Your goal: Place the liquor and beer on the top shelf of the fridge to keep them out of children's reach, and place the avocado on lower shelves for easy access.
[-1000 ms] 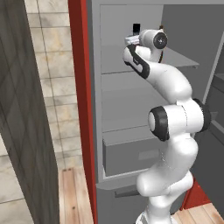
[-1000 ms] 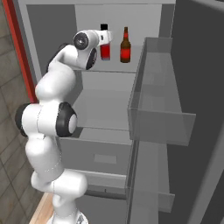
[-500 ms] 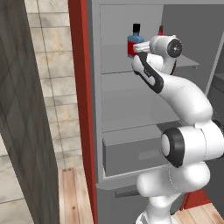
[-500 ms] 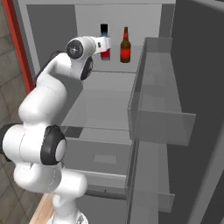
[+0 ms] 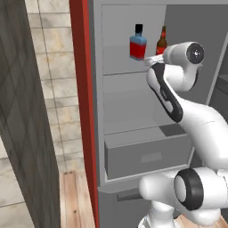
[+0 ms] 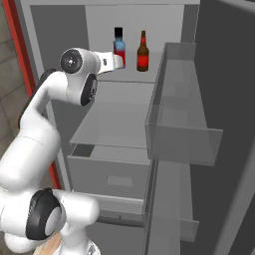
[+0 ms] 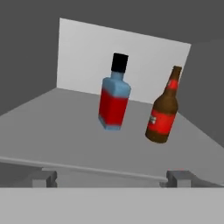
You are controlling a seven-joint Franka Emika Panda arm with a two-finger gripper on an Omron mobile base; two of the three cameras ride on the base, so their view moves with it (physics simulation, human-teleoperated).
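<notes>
Before liquor (image 7: 113, 98), tool (image 7: 112, 177) wide, empty

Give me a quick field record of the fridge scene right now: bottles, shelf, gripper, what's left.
liquor: upright on top shelf
beer: upright on the same shelf, beside the liquor, apart from it
gripper: open, empty, at the shelf's front edge, clear of both bottles
fridge: door open
avocado: not placed on a lower shelf yet
</notes>
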